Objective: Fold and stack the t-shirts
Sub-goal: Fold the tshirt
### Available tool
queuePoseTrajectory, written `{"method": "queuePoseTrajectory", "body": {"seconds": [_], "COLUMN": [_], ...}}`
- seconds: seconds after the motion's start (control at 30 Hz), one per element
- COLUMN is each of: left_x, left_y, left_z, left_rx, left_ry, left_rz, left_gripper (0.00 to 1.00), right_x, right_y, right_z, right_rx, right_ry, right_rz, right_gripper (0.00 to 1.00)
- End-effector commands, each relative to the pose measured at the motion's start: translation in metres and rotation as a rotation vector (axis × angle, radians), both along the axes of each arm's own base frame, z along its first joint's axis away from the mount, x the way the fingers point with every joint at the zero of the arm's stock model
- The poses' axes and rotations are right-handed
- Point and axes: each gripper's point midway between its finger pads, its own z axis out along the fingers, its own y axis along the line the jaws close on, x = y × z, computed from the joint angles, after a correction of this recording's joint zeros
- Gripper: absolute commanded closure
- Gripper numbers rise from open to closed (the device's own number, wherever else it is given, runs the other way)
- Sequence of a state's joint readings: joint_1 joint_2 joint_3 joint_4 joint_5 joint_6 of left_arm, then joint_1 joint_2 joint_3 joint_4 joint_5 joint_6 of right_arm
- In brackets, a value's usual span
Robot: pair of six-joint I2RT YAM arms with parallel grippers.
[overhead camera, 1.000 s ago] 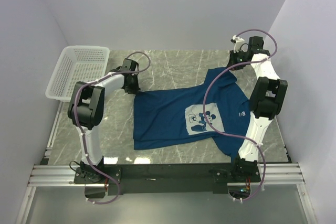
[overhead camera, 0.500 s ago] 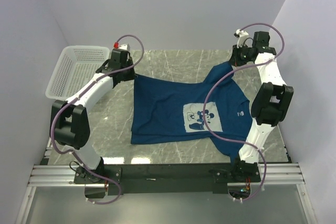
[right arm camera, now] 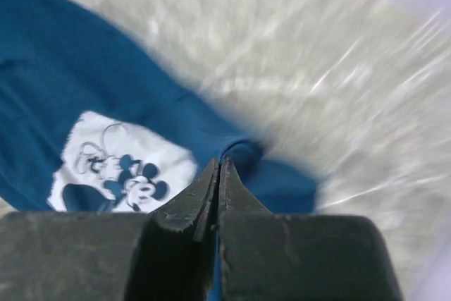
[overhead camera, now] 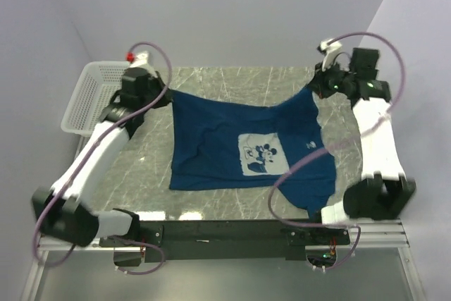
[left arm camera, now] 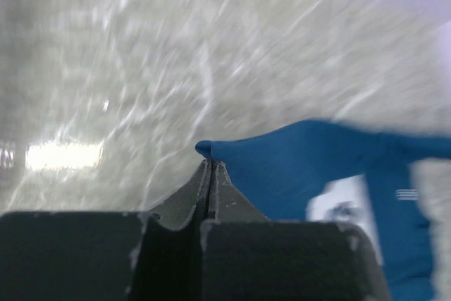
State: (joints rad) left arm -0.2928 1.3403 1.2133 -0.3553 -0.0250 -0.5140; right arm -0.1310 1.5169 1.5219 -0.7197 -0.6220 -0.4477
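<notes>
A dark blue t-shirt (overhead camera: 232,139) with a pale cartoon print hangs stretched above the marble table, its lower part still draped on the table. My left gripper (overhead camera: 163,92) is shut on the shirt's far left corner; the left wrist view shows the blue cloth (left arm camera: 296,167) pinched at the fingertips (left arm camera: 209,163). My right gripper (overhead camera: 318,88) is shut on the shirt's far right corner, and in the right wrist view the cloth (right arm camera: 239,153) bunches at the tips with the print (right arm camera: 120,170) to the left.
A white mesh basket (overhead camera: 88,96) stands at the table's far left, partly behind my left arm. Grey walls enclose the table on three sides. The metal rail (overhead camera: 225,234) runs along the near edge.
Both grippers have risen and moved apart, lifting the shirt's far edge off the table and pulling it taut. The shirt has shifted slightly left.
</notes>
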Motion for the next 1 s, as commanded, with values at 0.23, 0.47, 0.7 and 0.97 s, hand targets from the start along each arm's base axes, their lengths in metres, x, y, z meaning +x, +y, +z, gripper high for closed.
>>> {"method": "queuePoseTrajectory", "body": {"seconds": [0.23, 0.47, 0.7, 0.97], "left_x": [-0.102, -0.205, -0.231, -0.179], "left_y": [0.021, 0.052, 0.060, 0.053], "left_z": [0.277, 0.392, 0.404, 0.342], "left_rx": [-0.352, -0.461, -0.476, -0.407], "left_ry": [-0.634, -0.917, -0.958, -0.815], "left_rz": [-0.001, -0.025, -0.027, 0.032], "left_gripper": [0.99, 0.99, 0.99, 0.99], "right_x": [-0.108, -0.204, -0.256, -0.198], "right_y": [0.005, 0.006, -0.010, -0.020], "right_z": [0.307, 0.425, 0.467, 0.435], "right_rx": [-0.070, 0.015, 0.018, -0.017], "right_ry": [-0.740, -1.110, -1.301, -1.168], "right_rz": [-0.088, -0.200, -0.341, -0.352], "right_gripper": [1.00, 1.00, 1.00, 1.00]}}
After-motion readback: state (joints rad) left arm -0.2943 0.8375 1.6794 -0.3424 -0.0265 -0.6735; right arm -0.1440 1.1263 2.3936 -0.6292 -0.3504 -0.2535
